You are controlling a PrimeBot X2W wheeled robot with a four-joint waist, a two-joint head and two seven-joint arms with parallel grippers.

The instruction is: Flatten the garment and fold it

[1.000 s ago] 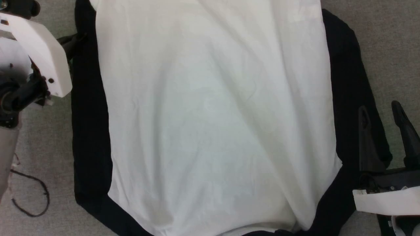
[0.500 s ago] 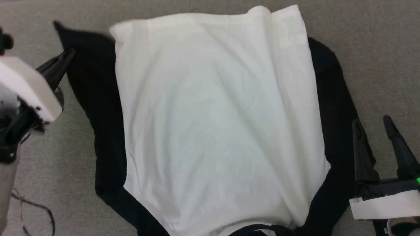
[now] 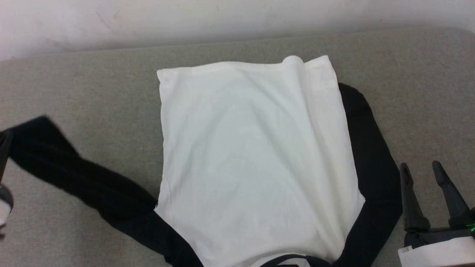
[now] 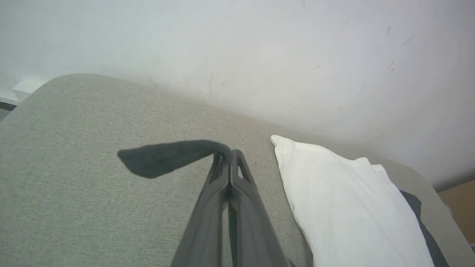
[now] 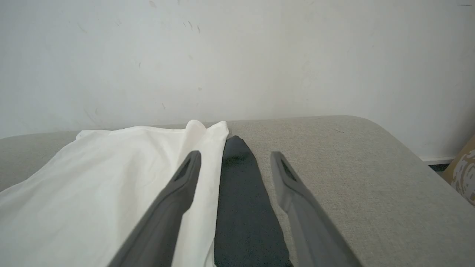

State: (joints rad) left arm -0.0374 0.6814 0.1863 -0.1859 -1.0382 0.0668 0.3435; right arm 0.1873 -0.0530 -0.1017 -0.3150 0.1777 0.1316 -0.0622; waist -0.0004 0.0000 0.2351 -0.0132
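Raglan garment [image 3: 259, 193] lies flat on a grey cushion [image 3: 92, 85] by a white wall [image 3: 222, 18], neckband [image 3: 293, 257] at the near edge. L sleeve [image 3: 74, 174] stretches out to the left. L gripper [image 4: 230, 154] is closed tight w/ the cuff end pinched btwn its fingers. R sleeve [image 3: 371, 155] lies along the body's right side. R gripper [image 3: 419, 167] sits near right, just beside that sleeve, fingers spread wide, holding nothing.

Head view looks steeply down on the garment [image 3: 252, 159] from its neck end; both wrist views sit low beside it, facing the wall [image 5: 237, 55] beyond its hem; all share its white body.
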